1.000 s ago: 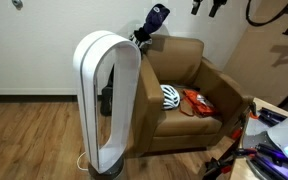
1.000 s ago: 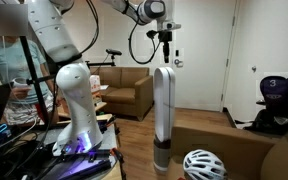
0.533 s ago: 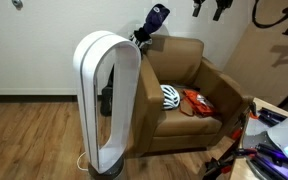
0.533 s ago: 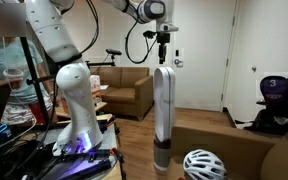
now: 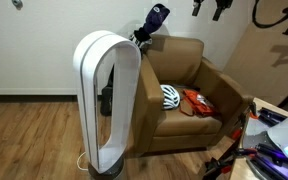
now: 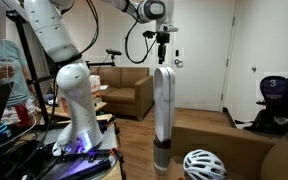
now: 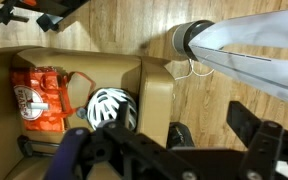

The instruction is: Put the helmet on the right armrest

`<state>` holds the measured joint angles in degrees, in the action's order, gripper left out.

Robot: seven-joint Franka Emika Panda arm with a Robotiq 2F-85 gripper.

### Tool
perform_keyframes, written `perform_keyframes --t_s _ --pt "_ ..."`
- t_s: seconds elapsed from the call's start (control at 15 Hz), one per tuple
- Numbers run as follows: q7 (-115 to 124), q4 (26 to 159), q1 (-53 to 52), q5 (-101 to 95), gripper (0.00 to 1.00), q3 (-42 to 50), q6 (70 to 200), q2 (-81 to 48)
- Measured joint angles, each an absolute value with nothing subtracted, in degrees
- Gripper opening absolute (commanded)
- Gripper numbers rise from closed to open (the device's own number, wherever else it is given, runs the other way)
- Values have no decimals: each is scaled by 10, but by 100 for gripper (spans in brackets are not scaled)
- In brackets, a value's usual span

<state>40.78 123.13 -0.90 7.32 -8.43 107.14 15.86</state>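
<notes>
Tool [image 6: 165,58] unmoved; helmet [image 5: 171,96] on seat [image 5: 189,124] well below.

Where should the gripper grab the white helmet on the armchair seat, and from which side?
From straight above, across the ribbed shell of the helmet. It lies dome up, with the armrest close on one side and the orange bag on the other, so the top looks freest.

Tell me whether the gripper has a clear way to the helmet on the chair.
Probably yes: the helmet lies uncovered beside the orange bag, the gripper hangs high above, and the fan stands beside the chair, not over it.
</notes>
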Motion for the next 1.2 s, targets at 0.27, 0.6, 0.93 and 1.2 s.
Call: perform_keyframes --t_s 0.27,0.6,0.93,1.2 --pt "408 1231 -9 58 100 -84 1071 159" --pt "405 1231 -9 39 100 -84 1043 159" --pt "374 1230 -10 31 100 -84 984 159" --pt "336 1230 -10 30 100 -84 976 159"
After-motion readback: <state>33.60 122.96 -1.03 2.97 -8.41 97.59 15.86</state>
